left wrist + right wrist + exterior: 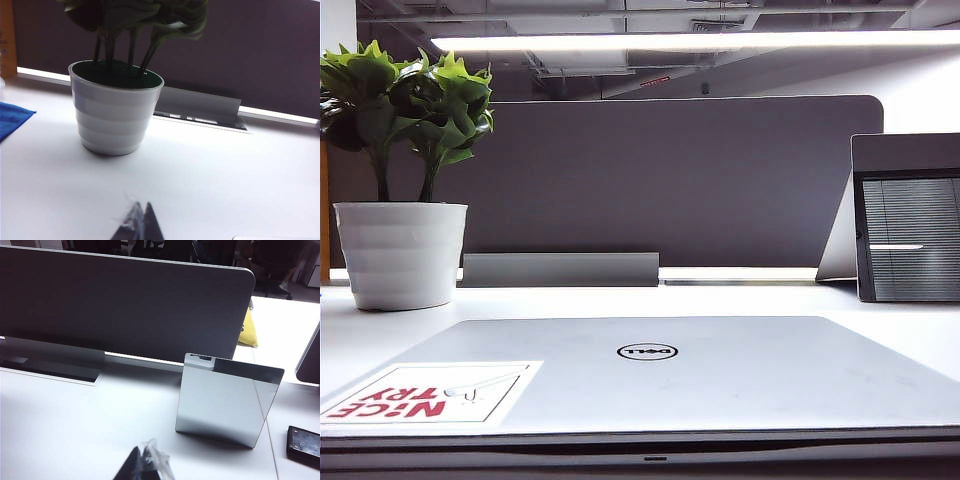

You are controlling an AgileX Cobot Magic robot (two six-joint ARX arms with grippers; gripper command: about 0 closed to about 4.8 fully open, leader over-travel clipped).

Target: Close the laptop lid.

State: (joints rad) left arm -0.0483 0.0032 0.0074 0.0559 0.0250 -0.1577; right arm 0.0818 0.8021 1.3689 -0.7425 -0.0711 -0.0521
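The laptop lid (720, 370) lies flat on the laptop's base in the exterior view, silver side up, with the round Dell logo (647, 351) and a red-lettered white sticker (430, 393) showing. Only a thin dark seam runs along its front edge. Neither gripper appears in the exterior view. In the left wrist view my left gripper (141, 206) is shut with nothing in it, above the white table and short of a plant pot. My right gripper (141, 450) is shut too, holding nothing, over the table in front of an upright grey panel.
A white pot (400, 250) with a green plant stands at the back left. An upright grey panel (910, 235) showing blinds stands at the back right. A dark grey desk divider (660, 180) runs behind. A blue cloth (12, 117) and a small black object (305, 442) lie at the sides.
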